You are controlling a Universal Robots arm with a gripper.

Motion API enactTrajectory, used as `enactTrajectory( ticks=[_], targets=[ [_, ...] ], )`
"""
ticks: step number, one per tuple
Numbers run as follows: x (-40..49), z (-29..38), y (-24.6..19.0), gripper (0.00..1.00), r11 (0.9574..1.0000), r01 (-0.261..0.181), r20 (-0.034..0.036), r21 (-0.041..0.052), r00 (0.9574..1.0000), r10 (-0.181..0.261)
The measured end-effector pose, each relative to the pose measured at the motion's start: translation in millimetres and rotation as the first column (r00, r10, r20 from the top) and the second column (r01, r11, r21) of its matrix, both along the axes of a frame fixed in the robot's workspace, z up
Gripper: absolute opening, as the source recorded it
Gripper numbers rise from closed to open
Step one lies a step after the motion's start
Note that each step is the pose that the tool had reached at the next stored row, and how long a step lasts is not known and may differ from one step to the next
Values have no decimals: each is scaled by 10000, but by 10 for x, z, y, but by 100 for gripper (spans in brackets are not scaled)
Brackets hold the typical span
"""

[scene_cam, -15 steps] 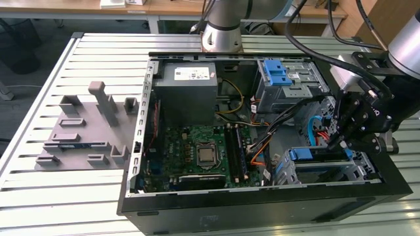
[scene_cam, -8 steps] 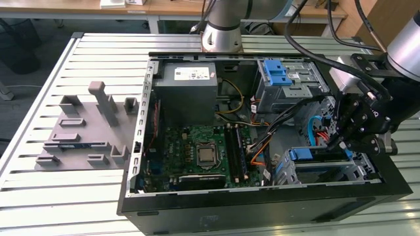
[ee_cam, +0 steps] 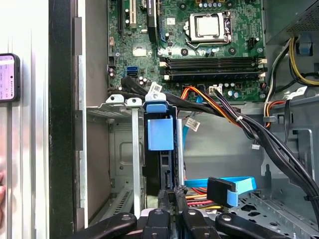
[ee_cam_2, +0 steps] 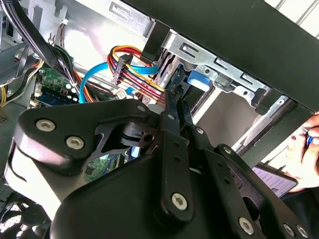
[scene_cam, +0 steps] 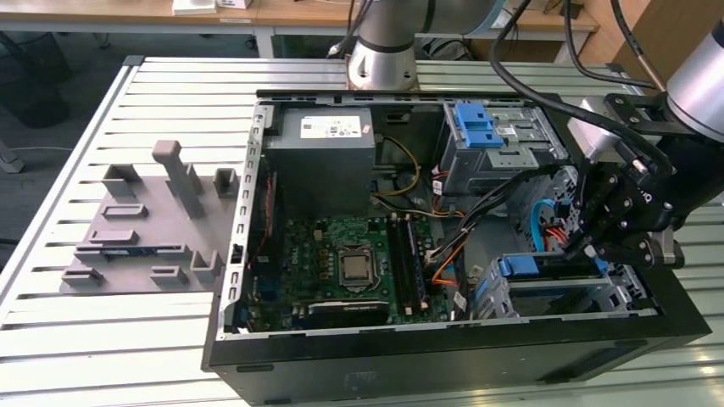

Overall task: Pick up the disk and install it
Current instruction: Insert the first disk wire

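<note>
Fixture plate (scene_cam: 136, 229): grey, with upright pegs, on the slatted table (scene_cam: 68, 339), well apart from the gripper toward the exterior view's left.
Computer case (scene_cam: 453, 356): open, lying on its side; its black rim runs just below the gripper in the exterior view.
Power supply (scene_cam: 322, 157): large grey box with a white sticker, across the case from the gripper.
Motherboard (ee_cam: 199, 45): green, beyond the drive bay from the gripper; filled processor socket (ee_cam: 209, 25) and memory slots in the first wrist view.
Cables (ee_cam: 249, 124): black and orange bundles cross the open room beside the bay; a blue ribbon with a black plug (ee_cam: 222, 191) lies just beside the fingertips.
Disk (ee_cam: 160, 154): upright on edge in the metal drive bay (ee_cam: 119, 149), its blue bracket tab on the side toward the motherboard, the bay's walls close on either side.
Gripper (ee_cam: 172, 196): at the disk's near edge, its two black fingers (ee_cam_2: 172, 124) drawn narrowly together; whether they clamp the disk cannot be told.
Person's hand (ee_cam_2: 306, 154): outside the case wall in the second wrist view.
</note>
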State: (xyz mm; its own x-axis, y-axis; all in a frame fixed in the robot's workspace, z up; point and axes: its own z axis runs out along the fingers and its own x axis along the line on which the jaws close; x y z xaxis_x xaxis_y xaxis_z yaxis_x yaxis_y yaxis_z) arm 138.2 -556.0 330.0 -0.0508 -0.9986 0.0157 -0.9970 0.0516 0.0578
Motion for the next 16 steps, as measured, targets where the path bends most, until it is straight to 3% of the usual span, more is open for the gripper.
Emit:
enactTrajectory(
  ticks=[3, 4, 12, 14, 16],
  targets=[
    [0, -2, 0, 17, 10000, 0, 0, 5, 10000, 0],
    [0, 5, 0, 24, 10000, 0, 0, 1, 10000, 0],
    [0, 120, 0, 24, 10000, 0, -4, 4, 10000, 0],
    [0, 120, 0, 22, 10000, 0, -3, 6, 10000, 0],
    [0, 123, 0, 11, 10000, 0, -3, 1, 10000, 0]
  ],
)
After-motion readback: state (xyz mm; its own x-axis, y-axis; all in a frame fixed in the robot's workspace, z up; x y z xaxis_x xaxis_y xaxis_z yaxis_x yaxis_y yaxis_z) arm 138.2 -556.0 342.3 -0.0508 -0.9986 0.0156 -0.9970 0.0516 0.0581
